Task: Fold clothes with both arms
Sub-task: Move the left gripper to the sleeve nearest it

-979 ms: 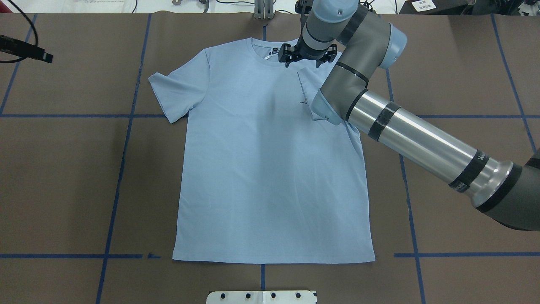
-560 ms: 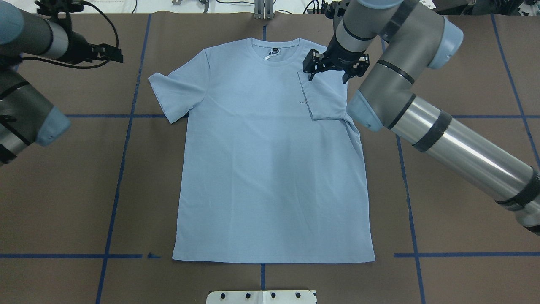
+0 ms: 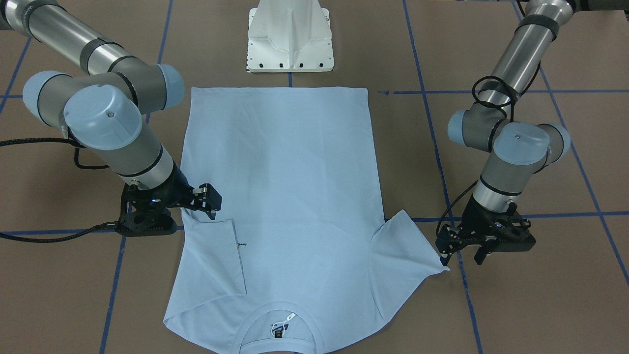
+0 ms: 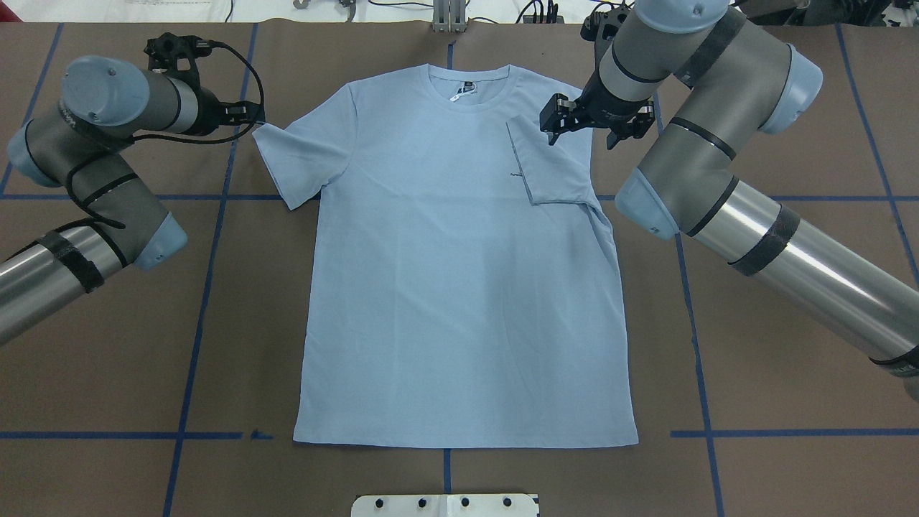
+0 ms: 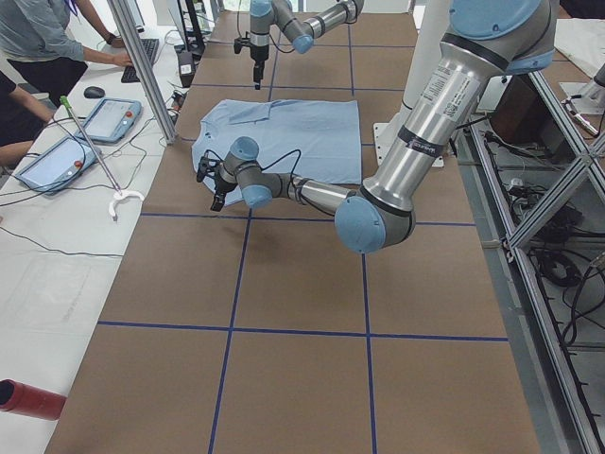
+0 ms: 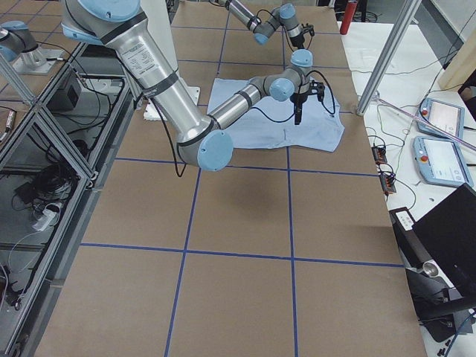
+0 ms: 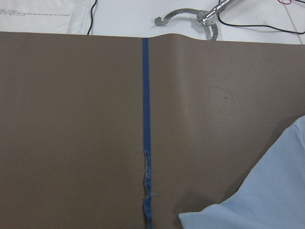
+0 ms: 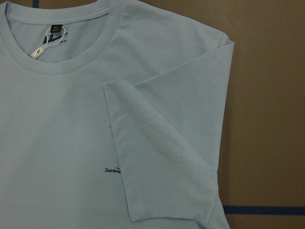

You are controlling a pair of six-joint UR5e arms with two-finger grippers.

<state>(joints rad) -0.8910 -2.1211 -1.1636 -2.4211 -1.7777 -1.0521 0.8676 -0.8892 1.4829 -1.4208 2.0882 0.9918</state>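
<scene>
Right gripper [image 4: 583, 131] spread wide, empty, above the folded-in sleeve [image 4: 553, 169] near the shoulder. Left gripper [image 3: 460, 255] also parted, empty, just beside the tip of the flat sleeve [image 3: 408, 246]; contact not clear. T-shirt [image 4: 459, 301] flat, front up, mid-table [image 4: 108, 345], collar [image 4: 468, 77] far from the white base [image 4: 445, 505], hem nearest it. Chest print [image 8: 113, 170] partly under the folded sleeve's edge.

Overhead camera peers down from behind the robot. The front-facing one stares back across the table [image 3: 540, 305], and both frame the whole T-shirt [image 4: 459, 287]. Side cameras sit far off at either table end. Left wrist camera's mostly on bare table, a sleeve tip [image 7: 267, 200] in the corner; right wrist's close over collar [image 8: 86, 55] and folded sleeve [image 8: 167, 143].
</scene>
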